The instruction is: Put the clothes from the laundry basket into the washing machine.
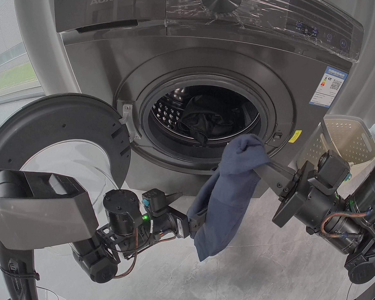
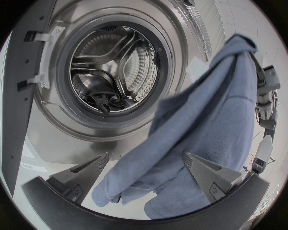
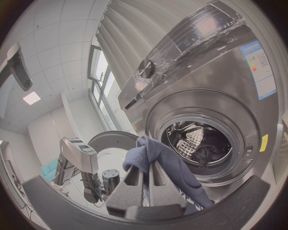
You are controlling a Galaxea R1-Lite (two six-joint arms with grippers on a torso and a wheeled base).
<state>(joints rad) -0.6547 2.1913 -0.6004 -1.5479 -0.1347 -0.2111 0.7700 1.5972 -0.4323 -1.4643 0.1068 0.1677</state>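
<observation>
A blue garment (image 1: 231, 186) hangs in front of the washing machine (image 1: 223, 59), just below its open drum mouth. My right gripper (image 1: 258, 169) is shut on the garment's top end (image 3: 147, 149), level with the lower rim of the opening. My left gripper (image 1: 187, 207) is open lower down, in front of the machine, and the blue garment (image 2: 204, 119) drapes between its spread fingers (image 2: 210, 176). A dark garment (image 1: 205, 116) lies inside the drum (image 2: 102, 100). The laundry basket (image 1: 351, 140) stands to the right of the machine, behind my right arm.
The round machine door (image 1: 62, 123) is swung wide open to the left, close to my left arm. Grey tiled floor (image 1: 257, 265) lies in front of the machine. A window and curtain (image 3: 105, 72) are off to the left.
</observation>
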